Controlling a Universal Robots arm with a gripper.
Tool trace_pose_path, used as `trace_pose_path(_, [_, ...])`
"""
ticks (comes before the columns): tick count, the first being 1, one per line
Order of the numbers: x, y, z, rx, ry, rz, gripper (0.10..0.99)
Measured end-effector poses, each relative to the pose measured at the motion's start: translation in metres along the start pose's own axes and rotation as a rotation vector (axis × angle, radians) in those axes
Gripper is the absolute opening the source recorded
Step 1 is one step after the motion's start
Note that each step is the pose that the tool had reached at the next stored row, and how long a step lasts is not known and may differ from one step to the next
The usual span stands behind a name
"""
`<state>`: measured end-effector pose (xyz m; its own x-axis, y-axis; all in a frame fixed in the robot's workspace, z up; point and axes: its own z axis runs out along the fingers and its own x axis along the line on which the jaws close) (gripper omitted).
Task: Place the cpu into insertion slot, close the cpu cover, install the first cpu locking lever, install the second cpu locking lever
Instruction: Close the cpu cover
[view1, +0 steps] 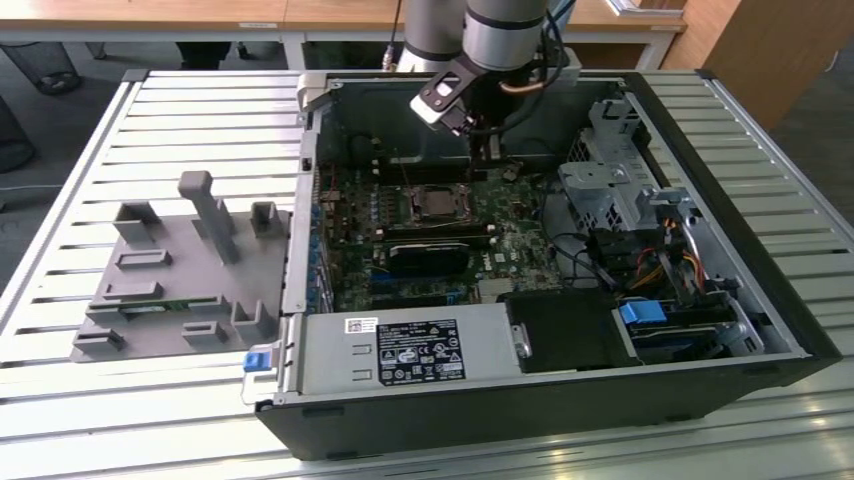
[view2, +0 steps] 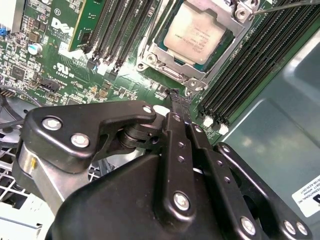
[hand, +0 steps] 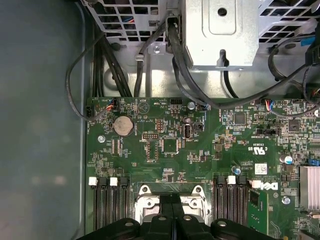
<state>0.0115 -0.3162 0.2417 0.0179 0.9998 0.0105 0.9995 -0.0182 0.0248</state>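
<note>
The cpu (view2: 196, 31) lies silver face up in the insertion slot (view1: 437, 204) on the green board. The cpu cover (view2: 170, 71), a silvery metal frame, lies flat around the chip. A thin wire lever (view2: 282, 4) runs past the socket's corner, and I cannot tell whether it is latched. My gripper (view2: 176, 98) is shut with nothing between its fingers. Its tip hovers just beside the socket's edge, over the board. In the exterior view the gripper (view1: 486, 152) hangs inside the case a little beyond the socket. In the first wrist view the fingers (hand: 172, 207) overlap the cover (hand: 145, 192).
Long black memory slots (view2: 240, 65) flank the socket on both sides. A metal drive cage (view1: 607, 180) with cables stands at the exterior view's right, a power supply (view1: 407, 350) at the front. A grey fixture (view1: 180, 270) sits on the slatted table outside the case.
</note>
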Motion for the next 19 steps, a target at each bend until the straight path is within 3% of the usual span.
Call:
trace_pose_path(11, [-0.0001,-0.0034,0.0062,0.001,0.0000,0.000,0.106])
trace_pose_path(19, [-0.0004,-0.0176,0.0120,0.001,0.0000,0.000,0.106])
